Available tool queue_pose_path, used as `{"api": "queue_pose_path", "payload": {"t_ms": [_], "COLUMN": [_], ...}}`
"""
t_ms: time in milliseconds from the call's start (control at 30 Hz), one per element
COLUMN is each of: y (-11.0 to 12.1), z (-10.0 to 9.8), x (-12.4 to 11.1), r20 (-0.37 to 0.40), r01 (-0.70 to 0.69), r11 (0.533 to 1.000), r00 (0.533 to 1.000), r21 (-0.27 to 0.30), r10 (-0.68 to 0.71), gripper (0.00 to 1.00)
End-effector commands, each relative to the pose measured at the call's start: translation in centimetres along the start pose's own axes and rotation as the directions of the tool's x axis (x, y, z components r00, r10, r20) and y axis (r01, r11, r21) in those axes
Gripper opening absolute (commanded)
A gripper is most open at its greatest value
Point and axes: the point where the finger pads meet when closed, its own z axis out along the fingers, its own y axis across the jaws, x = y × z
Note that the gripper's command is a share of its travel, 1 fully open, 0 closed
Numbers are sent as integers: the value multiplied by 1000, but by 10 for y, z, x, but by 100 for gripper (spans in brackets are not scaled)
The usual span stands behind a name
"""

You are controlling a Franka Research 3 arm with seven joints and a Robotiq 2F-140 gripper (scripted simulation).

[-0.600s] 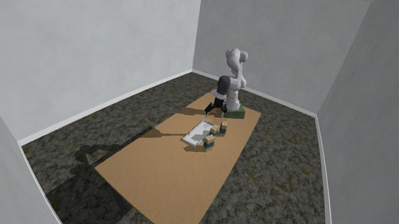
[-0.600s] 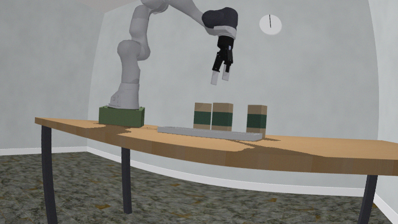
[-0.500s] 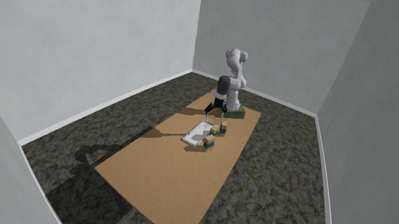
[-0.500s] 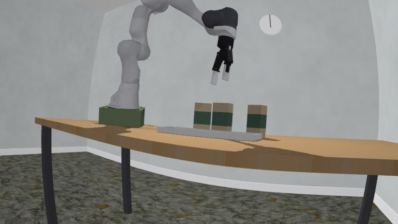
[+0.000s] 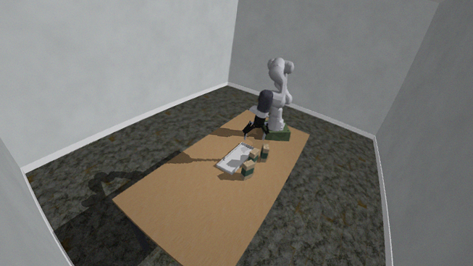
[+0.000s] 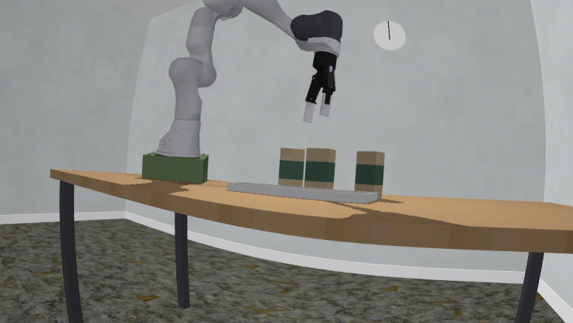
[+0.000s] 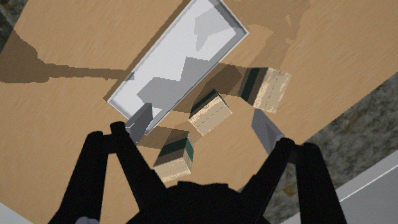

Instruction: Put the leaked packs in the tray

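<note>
Your end effector (image 6: 316, 111) hangs high above the three coffee packs (image 6: 320, 167), spread wide and gripping nothing, so it can likely straddle a pack's big flat sides to test for softness. All three stand upright on the worktop (image 6: 256, 208) just beside the tray (image 6: 300, 191), which holds no pack.

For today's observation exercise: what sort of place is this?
Probably a bare robot test room: plain grey walls, one wooden table carrying an arm on a green base, a tray and three coffee packs.
</note>
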Motion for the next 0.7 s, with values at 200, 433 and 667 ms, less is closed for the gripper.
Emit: {"api": "queue_pose_path", "payload": {"t_ms": [200,433,667], "y": [78,120,130], "z": [20,36,40], "x": [7,20,24], "r20": [77,114,123], "r01": [-126,-207,-228], "r11": [992,978,973], "r00": [989,971,965], "r21": [-18,-35,-39], "r10": [127,210,231], "gripper": [100,100,100]}}
